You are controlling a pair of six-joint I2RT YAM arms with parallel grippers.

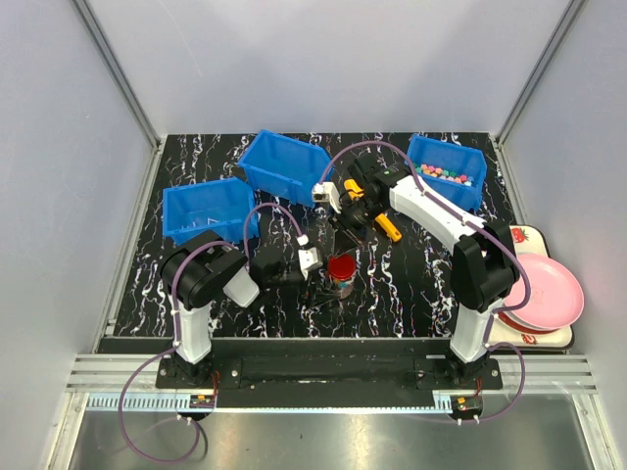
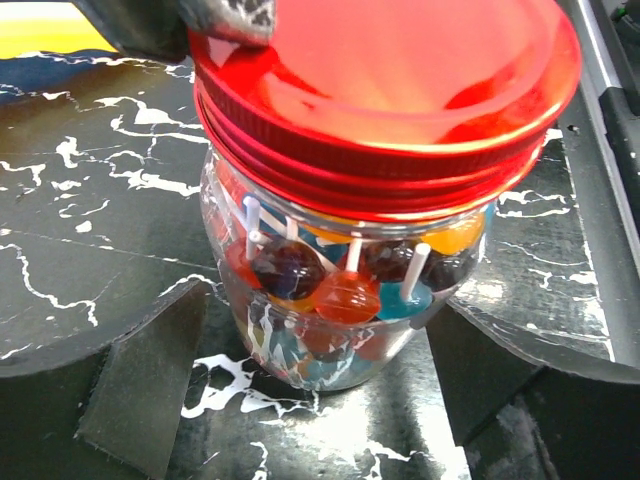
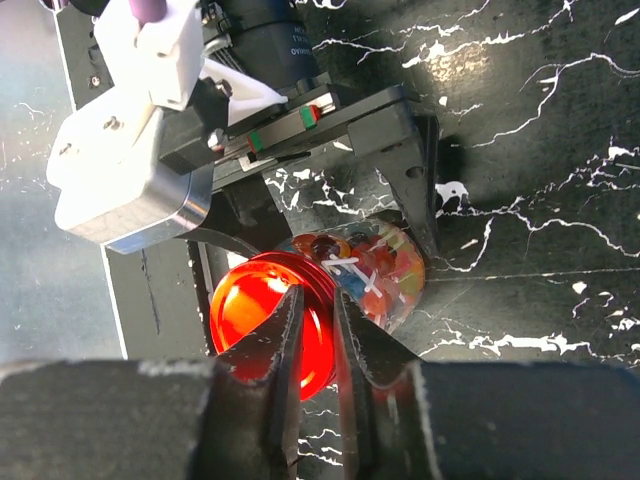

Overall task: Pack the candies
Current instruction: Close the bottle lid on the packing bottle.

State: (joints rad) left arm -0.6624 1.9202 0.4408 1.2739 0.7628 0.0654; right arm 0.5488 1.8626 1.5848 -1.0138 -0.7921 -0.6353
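Candies [image 2: 340, 290], some on white sticks, fill a glass jar [image 2: 290, 350] with a red lid [image 2: 400, 80] seated on it. The jar stands upright on the table [image 2: 80, 200], midway between the side edges and toward the near edge. The left gripper [image 2: 315, 310] flanks the glass with jaws spread wide; it is not clamping. The right gripper [image 3: 318, 300] hangs over the lid's rim, almost clenched, grasping nothing.

The left arm [image 1: 193, 333] and the right arm [image 1: 431, 209]: white links, black joints.
Each stands on a black base [image 1: 191, 372], and a purple cable [image 1: 372, 145] runs in loops along it. The left gripper [image 1: 339, 274] has a white housing [image 3: 130, 150] with small screws [image 3: 112, 122] and a black rail [image 3: 290, 130] with one red and one green mark. The fingers [image 3: 265, 360] of the right gripper [image 3: 318, 300] are matte black wedges.
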